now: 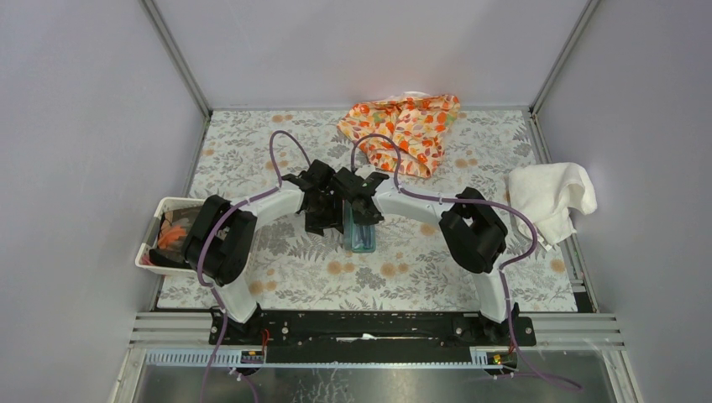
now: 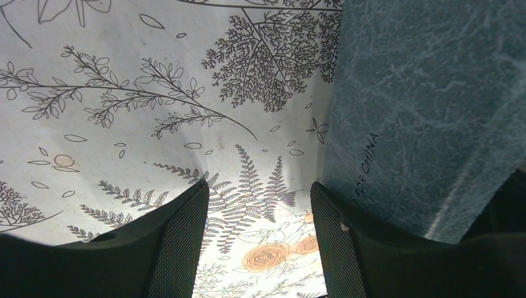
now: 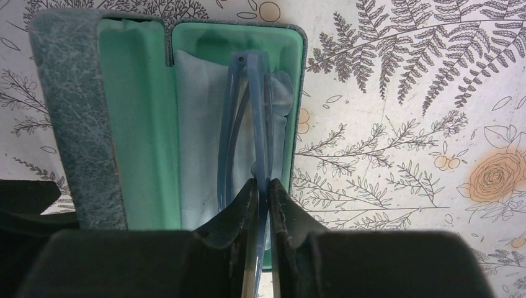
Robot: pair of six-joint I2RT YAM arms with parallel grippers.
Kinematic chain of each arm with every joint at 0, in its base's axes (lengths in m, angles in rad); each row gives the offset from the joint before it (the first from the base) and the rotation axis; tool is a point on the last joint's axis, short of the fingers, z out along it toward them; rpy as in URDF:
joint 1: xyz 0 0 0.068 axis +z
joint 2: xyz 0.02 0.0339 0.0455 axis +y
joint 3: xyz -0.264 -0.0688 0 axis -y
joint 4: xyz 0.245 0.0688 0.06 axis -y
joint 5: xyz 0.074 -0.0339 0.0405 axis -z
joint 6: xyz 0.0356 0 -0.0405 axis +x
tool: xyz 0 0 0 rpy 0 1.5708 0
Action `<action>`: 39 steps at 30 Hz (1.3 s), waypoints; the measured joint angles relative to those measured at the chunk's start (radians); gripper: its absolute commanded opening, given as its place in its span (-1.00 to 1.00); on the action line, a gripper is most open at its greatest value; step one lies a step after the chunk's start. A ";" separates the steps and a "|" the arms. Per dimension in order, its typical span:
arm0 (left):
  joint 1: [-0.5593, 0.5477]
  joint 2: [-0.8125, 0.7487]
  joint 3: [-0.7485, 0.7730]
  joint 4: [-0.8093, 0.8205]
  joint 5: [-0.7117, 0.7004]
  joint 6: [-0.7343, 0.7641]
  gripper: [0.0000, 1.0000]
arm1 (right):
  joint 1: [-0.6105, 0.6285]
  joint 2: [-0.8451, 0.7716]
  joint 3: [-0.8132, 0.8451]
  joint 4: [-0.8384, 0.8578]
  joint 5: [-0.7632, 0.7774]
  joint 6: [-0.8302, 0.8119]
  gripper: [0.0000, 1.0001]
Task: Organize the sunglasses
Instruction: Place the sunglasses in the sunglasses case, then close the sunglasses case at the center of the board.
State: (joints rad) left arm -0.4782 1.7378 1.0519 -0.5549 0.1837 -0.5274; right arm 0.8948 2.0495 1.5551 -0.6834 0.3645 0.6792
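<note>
Spread end effector (image 2: 259,208) beside grey case (image 2: 428,93)

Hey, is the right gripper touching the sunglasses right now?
Touching. The right wrist view shows the right gripper pinching the sunglasses by their blue frame over the open case.

Blue sunglasses (image 3: 248,118) — folded, edge-up in case

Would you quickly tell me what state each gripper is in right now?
Left gripper: open, holding nothing, beside the case.
Right gripper: closed on the sunglasses, at the open case.
</note>
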 measured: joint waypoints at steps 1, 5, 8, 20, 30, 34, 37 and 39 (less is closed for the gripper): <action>0.000 0.000 0.000 0.000 0.000 0.000 0.32 | 0.000 0.000 0.000 0.000 0.000 0.000 -0.55; 0.000 0.000 0.000 0.000 0.000 0.000 0.32 | 0.000 -0.003 -0.007 0.016 -0.013 0.005 -0.39; 0.000 0.000 0.000 0.000 0.000 0.000 0.32 | 0.000 -0.020 -0.032 0.035 -0.034 0.005 -0.31; 0.000 -0.023 -0.002 -0.003 -0.010 0.000 0.32 | 0.000 -0.271 -0.214 0.168 -0.097 0.010 -0.35; 0.000 -0.096 0.016 -0.050 -0.048 0.000 0.32 | -0.074 -0.418 -0.442 0.360 -0.172 0.038 -0.85; 0.000 -0.161 0.027 -0.049 -0.050 -0.002 0.34 | -0.122 -0.419 -0.498 0.413 -0.217 0.041 -0.71; 0.000 -0.222 0.024 -0.026 -0.021 -0.013 0.33 | -0.172 -0.422 -0.541 0.459 -0.275 0.047 -0.58; 0.000 -0.250 0.015 0.004 0.003 -0.021 0.31 | -0.209 -0.422 -0.570 0.497 -0.314 0.052 -0.51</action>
State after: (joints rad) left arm -0.4782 1.4876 1.0672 -0.5510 0.1867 -0.5488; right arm 0.6857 1.6276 0.9852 -0.1864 0.0502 0.7311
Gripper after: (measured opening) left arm 0.667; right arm 0.204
